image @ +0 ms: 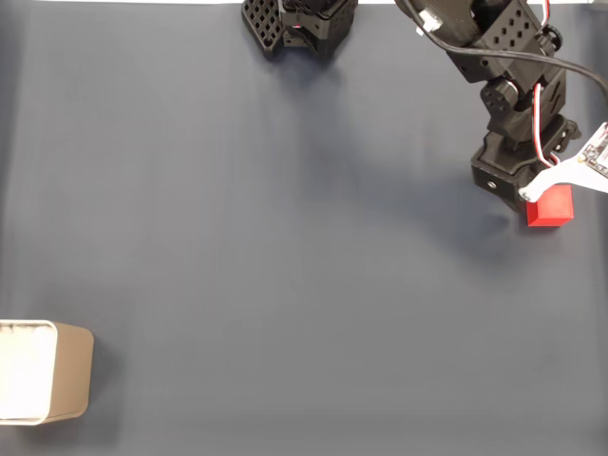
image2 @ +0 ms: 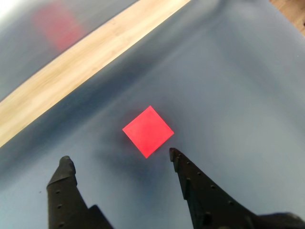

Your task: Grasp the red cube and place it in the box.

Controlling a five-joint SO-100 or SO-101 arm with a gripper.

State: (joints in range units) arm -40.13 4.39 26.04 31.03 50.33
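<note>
From the wrist view the pincer [image2: 119, 155] stands wide open, its two black fingers spread apart with nothing between them. One fingertip [image2: 66, 164] sits toward eight o'clock of the red cube [image2: 148, 130], the other [image2: 175, 155] toward five o'clock and very near the cube's lower corner, though I cannot tell whether it touches. The cube lies on the dark blue-grey mat [image2: 248, 95], turned like a diamond, just beyond the gap between the tips, not gripped. A light wooden strip [image2: 71, 71] runs slantwise across the top of that view, from nine o'clock up toward twelve; past it there is a blurred reddish patch, too soft to make out.

In the fixed view the arm [image: 513, 104] comes in from the top edge at about one o'clock, black with red and white wires along it. The cube [image: 551, 207] sits at the picture's three o'clock, tight against the arm's lower end, with a white part of the arm reaching across its top edge. The box [image: 68, 370] is far off at eight o'clock, tan outside and white inside, cut by the left edge. A second black perforated piece [image: 285, 24] sits at twelve o'clock.

No brand, label or writing is legible on anything.
</note>
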